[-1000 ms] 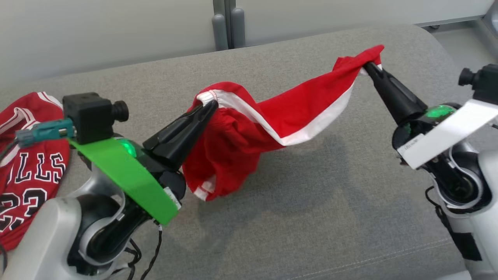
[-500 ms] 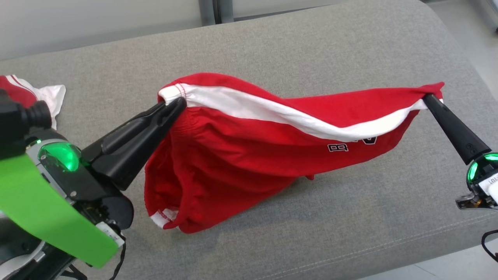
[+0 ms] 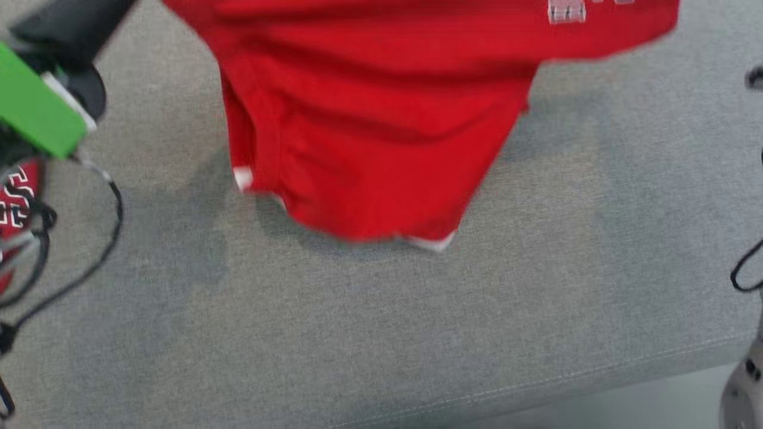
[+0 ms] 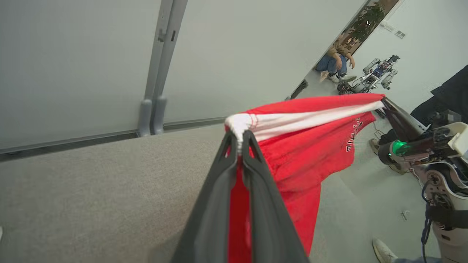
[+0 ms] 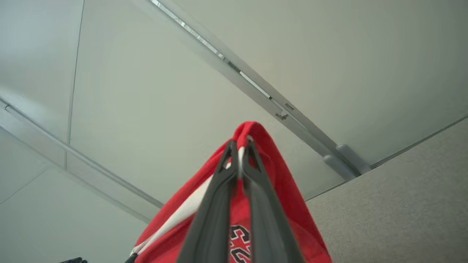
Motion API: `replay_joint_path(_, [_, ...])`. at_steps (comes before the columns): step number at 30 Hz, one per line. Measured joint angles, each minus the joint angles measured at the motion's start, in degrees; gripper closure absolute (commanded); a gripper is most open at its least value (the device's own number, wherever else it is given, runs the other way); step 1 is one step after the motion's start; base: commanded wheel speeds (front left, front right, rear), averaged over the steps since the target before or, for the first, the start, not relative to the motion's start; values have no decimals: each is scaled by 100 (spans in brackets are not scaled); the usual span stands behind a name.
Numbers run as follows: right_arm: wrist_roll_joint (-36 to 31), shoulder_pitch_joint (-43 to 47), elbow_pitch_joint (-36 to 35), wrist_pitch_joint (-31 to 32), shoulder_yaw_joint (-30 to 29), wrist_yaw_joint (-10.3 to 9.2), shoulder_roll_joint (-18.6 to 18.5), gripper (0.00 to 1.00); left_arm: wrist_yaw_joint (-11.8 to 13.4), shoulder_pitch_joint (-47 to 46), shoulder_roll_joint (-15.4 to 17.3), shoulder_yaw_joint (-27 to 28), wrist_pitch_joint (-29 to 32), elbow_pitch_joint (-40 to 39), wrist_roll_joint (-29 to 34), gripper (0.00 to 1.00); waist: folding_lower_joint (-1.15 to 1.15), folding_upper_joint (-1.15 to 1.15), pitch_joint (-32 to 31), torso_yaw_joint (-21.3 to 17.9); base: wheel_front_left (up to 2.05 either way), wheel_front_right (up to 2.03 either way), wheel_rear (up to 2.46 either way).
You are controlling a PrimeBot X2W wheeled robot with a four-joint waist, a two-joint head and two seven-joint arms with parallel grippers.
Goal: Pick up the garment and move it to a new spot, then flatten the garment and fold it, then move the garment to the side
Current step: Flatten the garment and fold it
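The garment (image 3: 369, 119) is a pair of red shorts with a red waistband and a white side stripe. It hangs stretched above the grey cushion (image 3: 417, 333), and its lower hem dangles just over the fabric. In the left wrist view my left gripper (image 4: 239, 133) is shut on the bunched waistband end of the garment (image 4: 303, 153). Across from it, my right gripper (image 4: 384, 100) pinches the other end. The right wrist view has my right gripper (image 5: 239, 144) shut on a red and white corner of the garment (image 5: 285, 190). My left arm's green band (image 3: 33, 110) sits at the head view's upper left.
A second red jersey (image 3: 12, 202) with lettering lies at the cushion's left edge under loose black cables (image 3: 89, 250). The cushion's front seam (image 3: 536, 381) runs along the bottom. A seated person (image 4: 334, 60) and a small robot (image 4: 376, 71) are far off; a shoe (image 4: 384, 250) is near the base.
Both grippers have drawn apart, and the garment now hangs spread out between them. The head camera has tilted down, so the picture has shifted.
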Motion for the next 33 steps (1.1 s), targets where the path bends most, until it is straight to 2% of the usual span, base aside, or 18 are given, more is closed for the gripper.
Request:
replay_joint_path(3, [-844, -954, 780, -464, -266, 56, 391, 100, -7, -1122, -108, -91, -334, 388, 692, 100, 0, 0, 231, 97, 0, 0, 0])
replay_joint_path(6, [-1161, -2056, 923, -793, -334, 54, 803, 100, -140, -2197, -468, -124, -792, 441, 968, 100, 1, 0, 466, 194, 0, 0, 0])
replay_joint_path(9, [-1433, -2813, 993, -932, -286, 54, 832, 100, -433, -2699, -653, -158, -1127, 444, 1006, 100, 0, 0, 707, 277, 0, 0, 0])
replay_joint_path(12, [-1445, -2840, 1191, -938, -219, 54, 786, 100, -732, -2536, -779, -332, -1383, 508, 1040, 100, 1, 0, 961, 338, 0, 0, 0])
replay_joint_path(16, [-1261, -2209, 1283, -982, -7, 53, 765, 100, -1009, -1612, -954, -361, -1948, 623, 1067, 100, 1, 0, 1289, 384, 0, 0, 0])
replay_joint_path(17, [-1189, -1903, 1307, -990, 67, 53, 765, 100, -1105, -1276, -1006, -374, -2089, 737, 1054, 100, 1, 0, 1361, 390, 0, 0, 0])
replay_joint_path(18, [-962, -1157, 1436, -1058, 111, 54, 802, 100, -1295, -493, -1038, -452, -2374, 1003, 1084, 100, 2, 0, 1474, 402, 0, 0, 0])
replay_joint_path(19, [-918, -727, 1529, -1098, 104, 53, 809, 100, -1332, -106, -1039, -515, -2485, 1160, 1093, 100, 1, 0, 1507, 411, 0, 0, 0])
replay_joint_path(21, [-748, 71, 1718, -1176, 87, 65, 821, 100, -1351, 584, -1093, -522, -2828, 1480, 1102, 100, 1, 0, 1505, 428, 0, 0, 0])
replay_joint_path(23, [-688, 693, 1752, -1203, 118, 213, 840, 100, -1411, 1073, -1025, -615, -3042, 1706, 1234, 100, 1, 0, 1451, 437, 0, 0, 0])
replay_joint_path(28, [-611, 1301, 1796, -1366, 179, 504, 829, 100, -1426, 1603, -1074, -557, -3722, 1950, 1301, 100, 0, 0, 1168, 470, 0, 0, 0])
replay_joint_path(33, [-552, 1789, 1957, -1490, 147, 670, 887, 100, -1468, 2122, -1243, -667, -4191, 2078, 1263, 100, 0, 0, 815, 500, 0, 0, 0])
